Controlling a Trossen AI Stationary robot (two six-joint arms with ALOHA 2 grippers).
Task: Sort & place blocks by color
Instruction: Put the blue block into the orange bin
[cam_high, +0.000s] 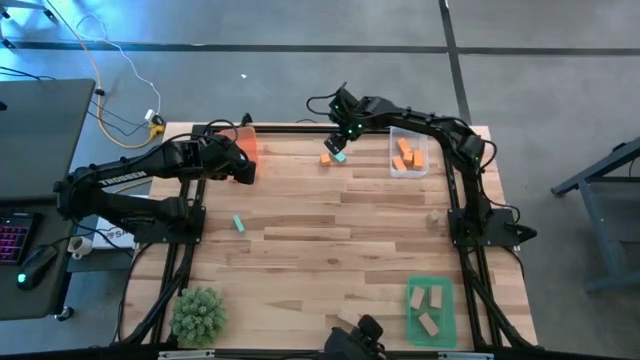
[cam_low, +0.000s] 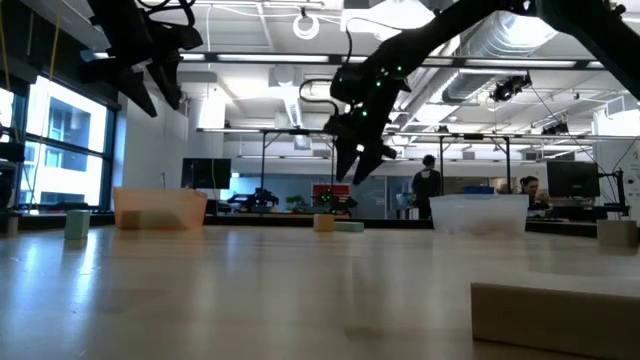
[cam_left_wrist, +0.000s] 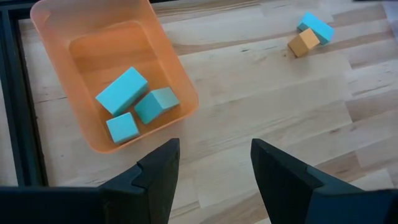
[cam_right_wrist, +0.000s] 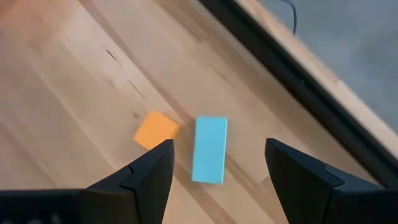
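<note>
My right gripper (cam_right_wrist: 219, 147) is open and hangs above a teal block (cam_right_wrist: 209, 150) and an orange block (cam_right_wrist: 157, 129), which lie side by side on the table near its far edge (cam_high: 334, 157). In the low view it (cam_low: 358, 150) is well clear of the tabletop. My left gripper (cam_left_wrist: 214, 152) is open too, hovering beside the orange tray (cam_left_wrist: 158, 53), which holds three teal blocks (cam_left_wrist: 122, 91). One more teal block (cam_high: 239, 224) lies flat on the table's left half. Orange blocks (cam_high: 404, 155) sit in the clear tray (cam_high: 424, 148), tan blocks (cam_high: 430, 309) in the green tray (cam_high: 412, 312).
A spiky green plant (cam_high: 197, 313) stands at the near left corner. A small tan block (cam_high: 434, 218) lies by the right arm's base. The black frame rail (cam_high: 300, 128) runs along the far edge. The table's middle (cam_high: 320, 230) is bare wood.
</note>
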